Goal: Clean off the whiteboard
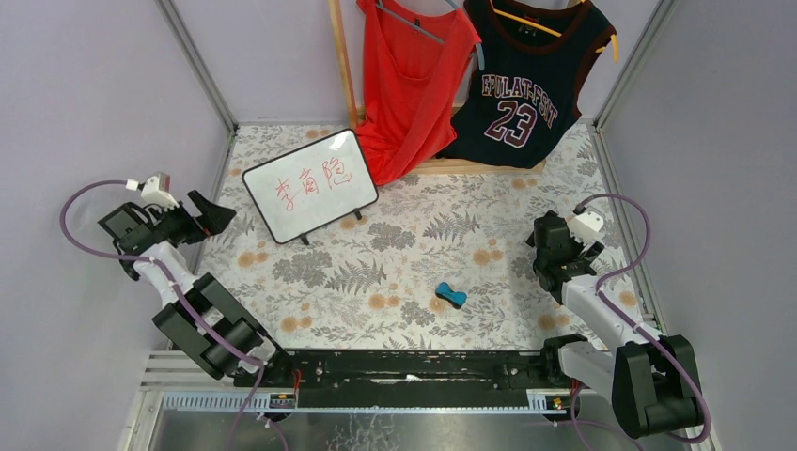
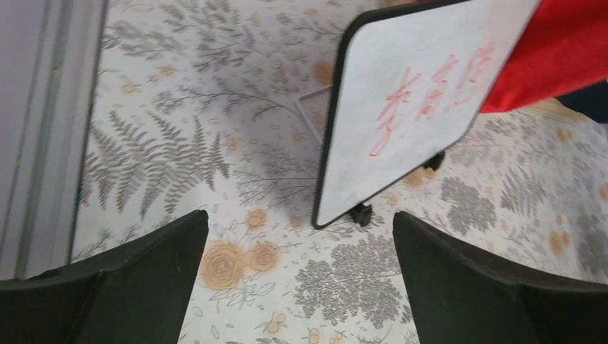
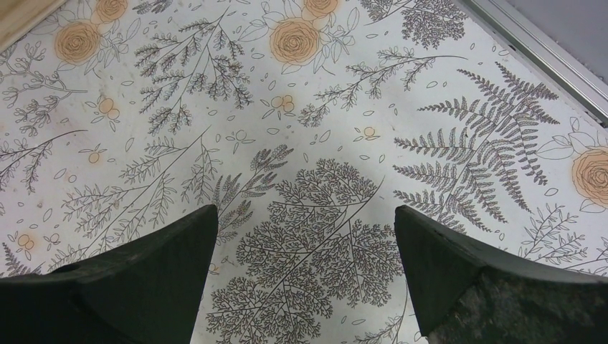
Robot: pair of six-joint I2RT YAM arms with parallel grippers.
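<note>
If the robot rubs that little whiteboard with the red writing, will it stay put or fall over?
It may well tip or slide: the whiteboard stands tilted on short black feet, a narrow base. It looks thin, rigid and probably light, so it should not flex but would likely shift easily under a push.

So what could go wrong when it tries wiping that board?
The whiteboard stands propped on small feet, so a hard wipe might tip or slide it. The blue eraser, not yet picked up, looks small enough to slip from a grasp. The red top hanging beside the board could snag.
</note>
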